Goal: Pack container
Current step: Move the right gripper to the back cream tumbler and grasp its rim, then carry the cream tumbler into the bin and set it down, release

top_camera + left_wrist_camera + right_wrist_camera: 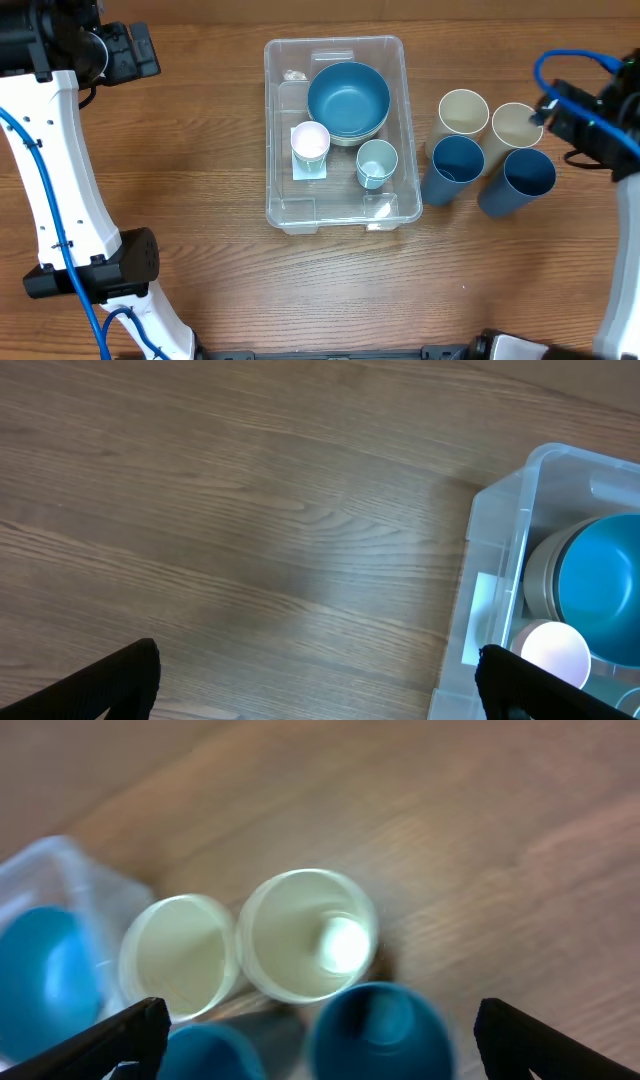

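container [340, 203] is holding bowls [348, 97], two small cups [310, 142] | four tall cups [463, 112] are waiting outside | left gripper [320, 690], right gripper [320, 1040] are gaping empty

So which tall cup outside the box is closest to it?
The dark blue cup right beside the container; the other three stand farther away.

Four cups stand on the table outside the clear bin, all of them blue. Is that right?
Not quite. Outside the container stand two blue cups and two cream cups, as the overhead view shows.
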Controlling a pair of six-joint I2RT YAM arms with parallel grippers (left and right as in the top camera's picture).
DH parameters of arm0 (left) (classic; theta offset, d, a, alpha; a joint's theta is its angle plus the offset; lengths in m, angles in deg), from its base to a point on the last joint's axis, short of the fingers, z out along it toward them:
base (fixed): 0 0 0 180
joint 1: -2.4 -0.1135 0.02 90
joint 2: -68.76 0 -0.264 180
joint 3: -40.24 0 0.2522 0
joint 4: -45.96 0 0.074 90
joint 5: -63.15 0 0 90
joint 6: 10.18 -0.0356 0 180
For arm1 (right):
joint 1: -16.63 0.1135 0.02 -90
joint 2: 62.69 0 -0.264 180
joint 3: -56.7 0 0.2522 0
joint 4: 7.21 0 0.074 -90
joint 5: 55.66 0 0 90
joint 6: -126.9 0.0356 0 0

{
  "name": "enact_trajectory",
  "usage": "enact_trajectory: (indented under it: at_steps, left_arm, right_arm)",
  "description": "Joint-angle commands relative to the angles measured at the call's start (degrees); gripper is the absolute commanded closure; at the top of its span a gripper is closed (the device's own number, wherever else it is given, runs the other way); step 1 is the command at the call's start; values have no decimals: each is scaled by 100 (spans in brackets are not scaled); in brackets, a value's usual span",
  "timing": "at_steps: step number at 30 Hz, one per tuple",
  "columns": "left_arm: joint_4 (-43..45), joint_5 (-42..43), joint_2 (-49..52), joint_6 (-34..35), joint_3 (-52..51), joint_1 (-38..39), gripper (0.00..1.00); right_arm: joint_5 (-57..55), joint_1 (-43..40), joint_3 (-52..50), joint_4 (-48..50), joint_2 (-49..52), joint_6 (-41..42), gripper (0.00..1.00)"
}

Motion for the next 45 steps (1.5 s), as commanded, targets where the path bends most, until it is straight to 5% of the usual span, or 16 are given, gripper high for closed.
enact_trajectory:
  at_steps: [1,11,19,26,29,35,37,41,45]
  left_arm:
    - [-11,-35,-179,-28,-26,-9,0]
    - [-11,-33,-179,-28,-26,-9,0]
    - [-11,-35,-179,-28,-26,-9,0]
    - [-11,-35,-179,-28,-26,-9,0]
    - [-11,-35,-179,-28,-26,-9,0]
    - [-11,-33,-179,-28,-26,-9,0]
    - [-11,-35,-179,-28,-26,-9,0]
    - [-11,-33,-179,-28,-26,-9,0]
    - [-11,-35,-179,-28,-26,-9,0]
  right_arm:
    - [533,-450,92,15,308,-286,0]
    - [1027,-542,83,181,1088,-852,1]
    - [1320,-544,74,120,1668,-855,16]
    - [1346,-555,74,142,2083,-850,34]
    - [1346,-597,74,284,2135,-826,55]
    - [1342,-599,74,511,2135,-748,63]
    - [1303,-601,74,535,2135,-675,73]
    - [1303,-599,74,555,2135,-678,72]
    - [1303,-599,74,575,2135,-675,91]
